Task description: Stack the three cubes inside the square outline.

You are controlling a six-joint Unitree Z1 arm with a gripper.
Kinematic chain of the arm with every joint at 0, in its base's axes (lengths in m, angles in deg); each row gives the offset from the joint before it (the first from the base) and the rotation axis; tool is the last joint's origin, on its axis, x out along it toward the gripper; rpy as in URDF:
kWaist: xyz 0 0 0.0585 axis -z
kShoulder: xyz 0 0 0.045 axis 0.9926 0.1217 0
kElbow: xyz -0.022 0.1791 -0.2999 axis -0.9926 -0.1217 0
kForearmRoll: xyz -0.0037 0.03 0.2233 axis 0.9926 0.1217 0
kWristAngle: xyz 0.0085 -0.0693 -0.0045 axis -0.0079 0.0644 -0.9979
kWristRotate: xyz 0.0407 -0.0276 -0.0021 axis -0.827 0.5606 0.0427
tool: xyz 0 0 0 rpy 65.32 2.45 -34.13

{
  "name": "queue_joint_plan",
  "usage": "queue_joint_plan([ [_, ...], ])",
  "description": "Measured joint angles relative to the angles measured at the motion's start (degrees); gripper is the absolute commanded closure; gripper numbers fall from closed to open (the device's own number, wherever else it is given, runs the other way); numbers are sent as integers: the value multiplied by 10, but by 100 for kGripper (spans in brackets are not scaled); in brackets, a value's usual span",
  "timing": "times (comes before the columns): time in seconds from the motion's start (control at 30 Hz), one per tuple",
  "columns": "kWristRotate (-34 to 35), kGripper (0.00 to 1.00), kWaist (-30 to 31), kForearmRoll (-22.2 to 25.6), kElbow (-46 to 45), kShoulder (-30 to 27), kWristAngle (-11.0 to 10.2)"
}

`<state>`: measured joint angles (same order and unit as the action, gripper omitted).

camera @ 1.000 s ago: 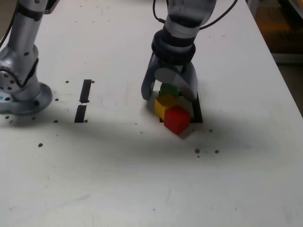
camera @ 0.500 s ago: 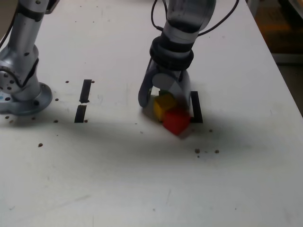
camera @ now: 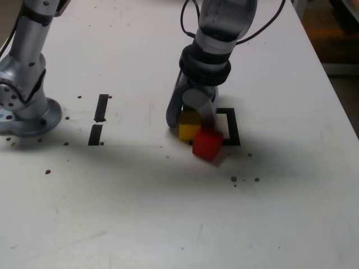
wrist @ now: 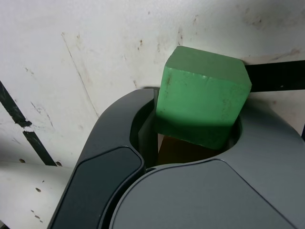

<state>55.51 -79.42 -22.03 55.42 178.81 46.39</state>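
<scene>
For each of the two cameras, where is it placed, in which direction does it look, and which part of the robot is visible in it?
Exterior view: off the arm, high in front of the white table, looking down at the grey gripper, the small yellow cube, the small red cube, the black tape square outline and the arm's grey base.
Wrist view: on the wrist, looking along the gripper at the matte green cube between its jaws.
Shared: gripper, table, black tape.
</scene>
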Motion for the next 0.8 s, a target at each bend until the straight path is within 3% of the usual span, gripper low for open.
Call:
queue_joint_plan([
  [0.33,2,78,-17,-4,-13,-28,-23],
  [0.57,-14,78,-90,1,-43,-77,-35],
  [0.8,-37,78,-177,2,-44,-75,-25],
])
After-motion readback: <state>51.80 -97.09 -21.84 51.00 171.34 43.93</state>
